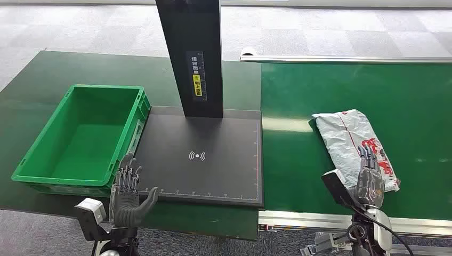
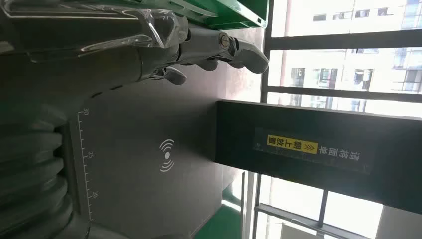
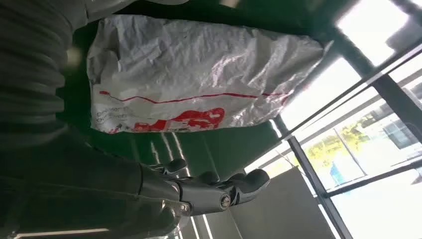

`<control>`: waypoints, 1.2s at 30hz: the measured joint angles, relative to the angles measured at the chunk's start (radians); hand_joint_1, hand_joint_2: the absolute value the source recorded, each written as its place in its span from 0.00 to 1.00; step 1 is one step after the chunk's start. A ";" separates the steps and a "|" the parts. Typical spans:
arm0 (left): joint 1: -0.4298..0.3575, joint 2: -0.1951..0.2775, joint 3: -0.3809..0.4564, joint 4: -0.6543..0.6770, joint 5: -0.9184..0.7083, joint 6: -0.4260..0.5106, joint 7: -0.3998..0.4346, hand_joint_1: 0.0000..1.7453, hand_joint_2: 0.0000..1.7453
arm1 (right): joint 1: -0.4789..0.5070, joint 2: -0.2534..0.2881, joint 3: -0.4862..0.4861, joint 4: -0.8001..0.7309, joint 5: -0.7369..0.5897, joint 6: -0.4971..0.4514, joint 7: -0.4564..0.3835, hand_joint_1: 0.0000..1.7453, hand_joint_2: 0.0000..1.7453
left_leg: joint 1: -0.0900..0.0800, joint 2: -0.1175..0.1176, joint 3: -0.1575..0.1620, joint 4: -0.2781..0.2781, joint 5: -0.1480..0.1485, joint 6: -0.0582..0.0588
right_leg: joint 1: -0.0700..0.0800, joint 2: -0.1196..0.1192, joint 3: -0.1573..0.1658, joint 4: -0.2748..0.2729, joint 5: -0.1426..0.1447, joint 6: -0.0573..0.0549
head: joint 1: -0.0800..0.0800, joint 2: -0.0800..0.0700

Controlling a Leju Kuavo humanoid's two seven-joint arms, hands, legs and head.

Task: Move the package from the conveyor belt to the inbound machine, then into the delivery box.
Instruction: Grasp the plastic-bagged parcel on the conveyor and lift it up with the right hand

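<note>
We look down on a dark green table [image 1: 32,106] with a bright green conveyor belt [image 1: 416,96] joined to its right side. On the belt, near its front edge, lies the package [image 1: 349,137], a crumpled white plastic mailer bag with red printing, lying flat with 1 end pointing toward us. Our right hand [image 1: 370,178] is at the near end of the package; in the head view its dark fingers overlap the bag's near corner. In the right wrist view the fingers [image 3: 234,186] are stretched out beside the bag with green belt visible between them, and they grip nothing; we cannot tell whether they touch it. In the middle of the table sits the inbound machine [image 1: 205,160], a flat black scanning plate with a white wireless symbol and a ruler scale along its edges, and a tall black post [image 1: 193,53] rising at its back with a yellow label. To its left, touching the plate's edge, is the delivery box [image 1: 32,173], a green plastic crate with nothing inside. Our left hand [image 1: 128,192] is raised at the plate's front left corner, palm open, fingers spread upward, thumb out to the side, holding nothing. Beyond the table is grey carpet [image 1: 320,26].
</note>
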 joint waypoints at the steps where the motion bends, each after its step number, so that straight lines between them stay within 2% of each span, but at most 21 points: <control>1: -0.001 0.000 0.000 0.002 0.000 0.000 0.000 0.00 1.00 | -0.009 -0.004 -0.005 0.024 0.005 -0.002 0.003 0.00 1.00 | 0.000 0.000 0.000 0.000 0.000 0.000 | 0.000 0.000 0.000 0.000 0.000 0.000 | 0.000 0.000; 11: -0.007 0.001 0.000 0.024 0.030 0.016 -0.021 0.00 1.00 | -0.158 -0.047 -0.048 0.357 0.066 0.011 0.068 0.00 1.00 | 0.000 0.000 -0.001 0.000 0.000 0.000 | 0.000 0.000 0.000 0.000 0.000 0.000 | 0.000 0.000; 15: -0.007 0.005 -0.004 0.025 0.044 0.031 -0.032 0.00 1.00 | -0.197 -0.048 -0.048 0.424 0.110 0.004 0.087 0.99 1.00 | 0.000 0.000 -0.001 0.000 0.000 0.000 | 0.000 0.000 0.000 0.000 0.000 0.000 | 0.000 0.000; 22: -0.004 0.015 -0.019 0.025 0.065 0.061 -0.042 0.00 1.00 | -0.233 -0.034 -0.047 0.450 0.169 -0.065 0.029 1.00 1.00 | 0.000 0.000 -0.001 0.000 0.000 0.000 | 0.000 0.000 0.000 0.000 0.000 0.000 | 0.000 0.000; 26: -0.002 0.017 -0.024 0.025 0.068 0.072 -0.044 0.00 1.00 | -0.239 -0.012 -0.039 0.403 0.177 -0.099 -0.012 1.00 1.00 | 0.000 0.000 -0.001 0.000 0.000 0.000 | 0.000 0.000 0.000 0.000 0.000 0.000 | 0.000 0.000; 30: -0.001 0.021 -0.027 0.025 0.068 0.075 -0.049 0.00 1.00 | -0.226 0.016 -0.012 0.270 0.154 -0.101 -0.030 1.00 1.00 | 0.000 0.000 -0.001 0.000 0.000 0.000 | 0.000 0.000 0.000 0.000 0.000 0.000 | 0.000 0.000; 36: -0.001 0.029 -0.028 0.021 0.070 0.092 -0.061 0.00 1.00 | -0.165 0.053 0.080 -0.036 0.077 -0.049 -0.047 1.00 1.00 | 0.000 0.000 -0.001 0.000 0.000 0.000 | 0.000 0.000 -0.001 0.000 0.000 0.000 | 0.000 0.000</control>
